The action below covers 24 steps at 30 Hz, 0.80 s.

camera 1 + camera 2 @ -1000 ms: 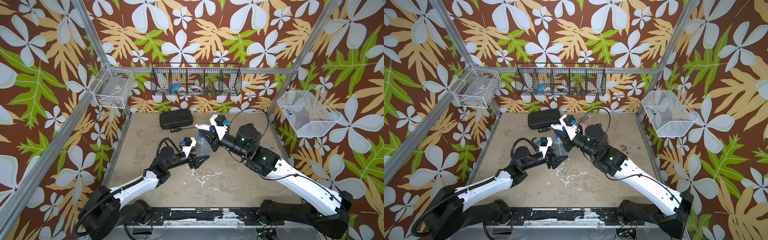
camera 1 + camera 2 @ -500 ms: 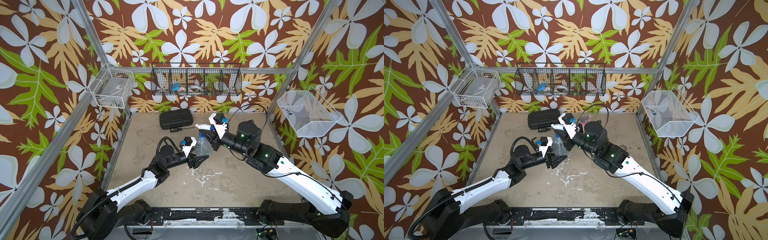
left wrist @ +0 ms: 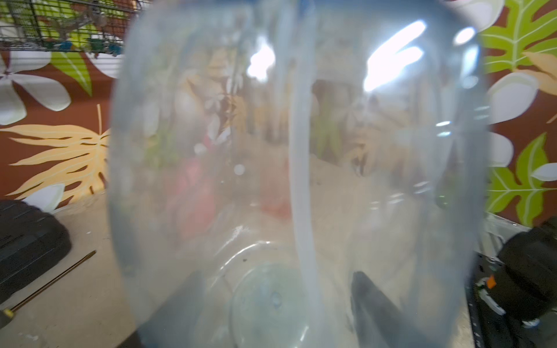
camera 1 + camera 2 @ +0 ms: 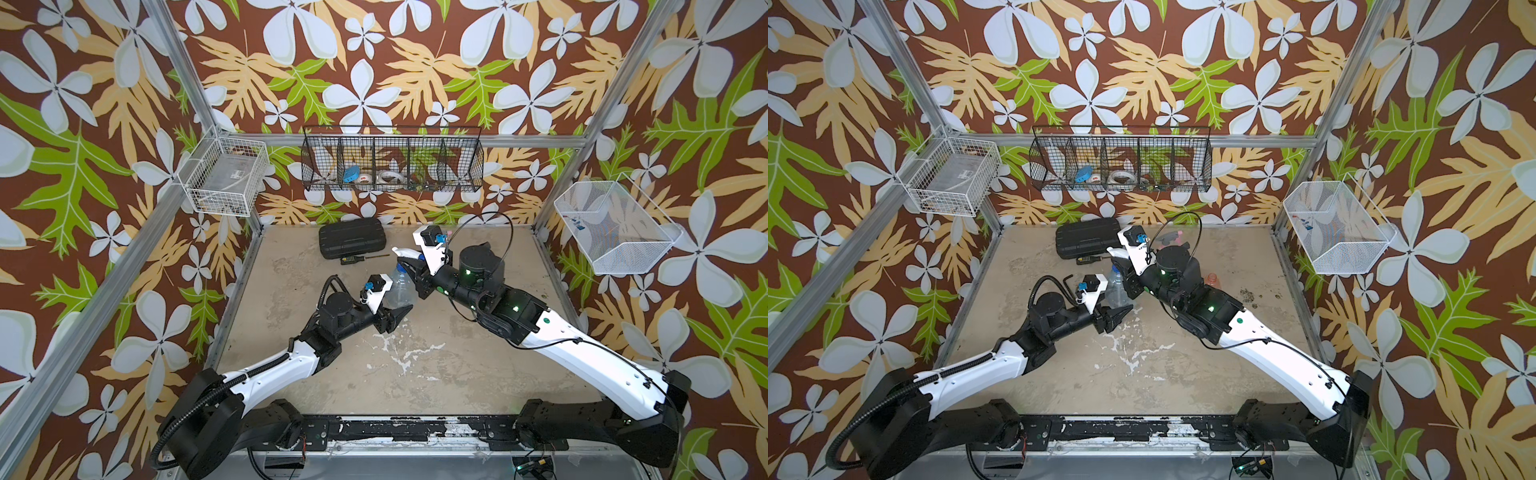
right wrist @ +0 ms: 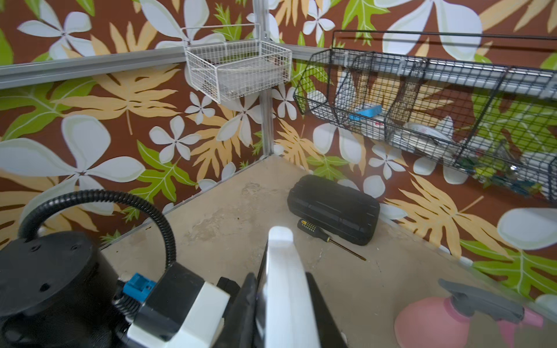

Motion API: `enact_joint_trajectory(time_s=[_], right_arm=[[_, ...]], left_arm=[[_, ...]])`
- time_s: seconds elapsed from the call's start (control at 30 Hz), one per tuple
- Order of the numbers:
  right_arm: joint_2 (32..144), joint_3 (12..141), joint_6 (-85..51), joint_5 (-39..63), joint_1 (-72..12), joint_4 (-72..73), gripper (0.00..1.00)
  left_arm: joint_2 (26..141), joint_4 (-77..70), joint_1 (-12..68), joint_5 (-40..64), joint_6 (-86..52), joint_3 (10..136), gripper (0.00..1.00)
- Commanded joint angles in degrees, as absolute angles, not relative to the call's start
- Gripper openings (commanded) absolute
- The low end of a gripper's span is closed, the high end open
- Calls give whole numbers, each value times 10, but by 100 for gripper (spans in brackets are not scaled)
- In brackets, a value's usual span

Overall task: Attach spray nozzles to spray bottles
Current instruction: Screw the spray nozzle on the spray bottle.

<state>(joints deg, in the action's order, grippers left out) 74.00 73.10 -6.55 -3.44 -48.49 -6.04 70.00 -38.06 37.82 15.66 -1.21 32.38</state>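
The clear bluish spray bottle [image 4: 400,287] [image 4: 1116,287] is held up over mid-table. My left gripper [image 4: 397,314] [image 4: 1119,312] is shut on its lower part. In the left wrist view the bottle [image 3: 211,126] fills the frame, with a dip tube [image 3: 301,180] inside and my fingers [image 3: 372,304] showing dimly through it. The white and blue spray nozzle [image 4: 402,252] [image 4: 1116,252] [image 5: 281,271] sits on the bottle's neck, and my right gripper [image 4: 411,266] [image 4: 1124,266] [image 5: 283,304] is shut on it. The pink bottle [image 5: 434,324] wears its pink and grey nozzle [image 5: 482,302]. An orange bottle [image 4: 1212,279] stands behind my right arm.
A black ribbed case [image 4: 352,237] [image 5: 334,217] lies at the back with a screwdriver [image 4: 359,259] [image 5: 319,233] in front of it. A black hex key [image 4: 1068,285] lies by my left wrist. Wire baskets [image 4: 392,160] hang on the walls.
My right arm's upper joints have shifted a little to the left while the gripper stays on the nozzle. The left arm and the bottle have moved and tilted a little.
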Motion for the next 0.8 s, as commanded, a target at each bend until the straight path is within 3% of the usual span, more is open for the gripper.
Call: enact_joint_trajectory(time_s=[0.0,0.23,0.53,0.57,0.7,0.77], right_arm=[[756,725,-98,-181,-494,-213,0],[775,723,-180,-301,-512,-227,0],[780,755,-173,-273,-520,-244,0],[778,762,-168,-263,-520,-249,3],[767,790,-144,-209,-520,-277,33],[757,798,-133,-188,-520,-285,42]], left_arm=[[705,-598,379,83,8,341,60],[726,-611,380,60,-7,343,59],[739,-664,384,78,-4,313,59],[741,-671,385,84,-5,307,59],[750,-677,384,110,-4,300,59],[756,-677,384,121,-8,300,60]])
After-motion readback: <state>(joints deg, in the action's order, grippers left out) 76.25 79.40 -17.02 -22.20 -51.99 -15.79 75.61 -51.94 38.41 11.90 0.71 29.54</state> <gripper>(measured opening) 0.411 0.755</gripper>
